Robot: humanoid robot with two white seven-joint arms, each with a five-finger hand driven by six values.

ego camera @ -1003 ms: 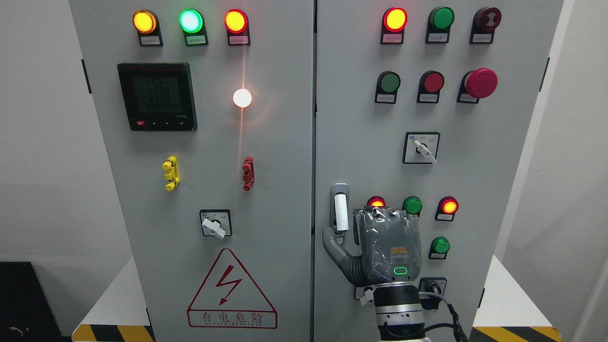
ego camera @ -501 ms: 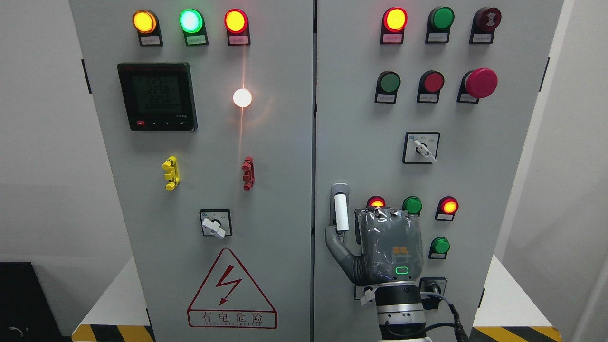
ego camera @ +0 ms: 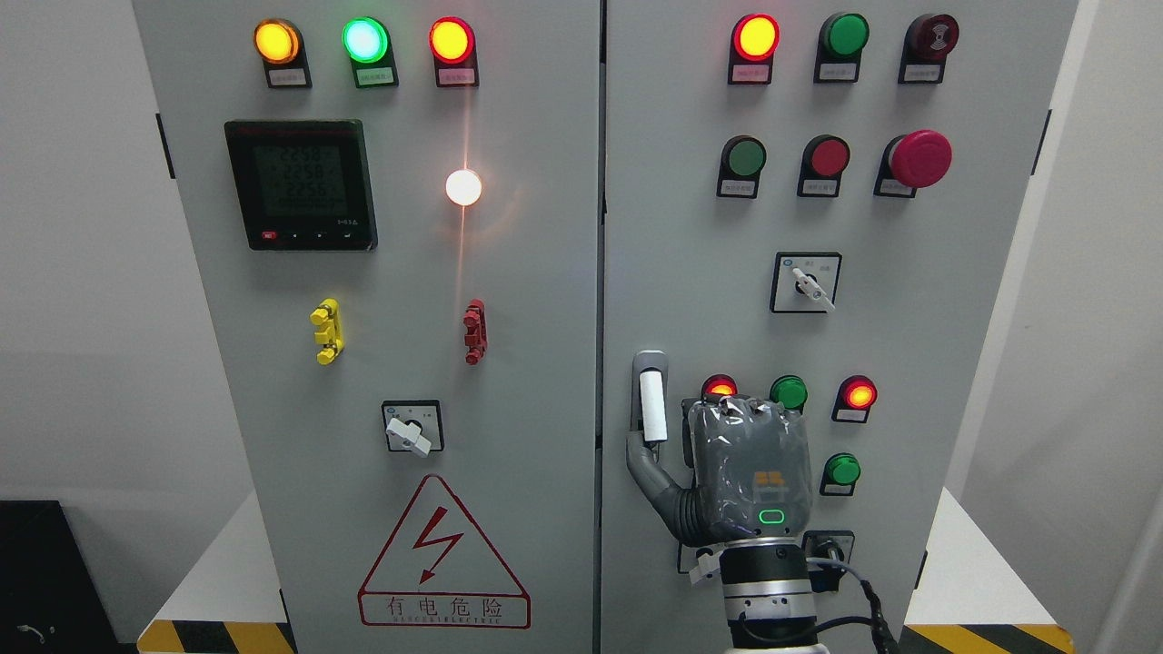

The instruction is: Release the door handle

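Now the right hand (ego camera: 747,472) is hovering just right of the door handle (ego camera: 651,406), thumb hooking under it; its fingers' state I cannot tell, hidden behind the palm.

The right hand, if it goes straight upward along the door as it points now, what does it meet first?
Probably the red indicator lamp just above the right hand, its lower edge already hidden behind the knuckles; depth is unclear.

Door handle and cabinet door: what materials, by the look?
Door handle: white grip, matte, likely plastic, set in a grey metallic-looking backplate with a dull sheen. Cabinet door: flat uniform grey, probably painted sheet steel; soft reflections only. The right hand is beside the handle.
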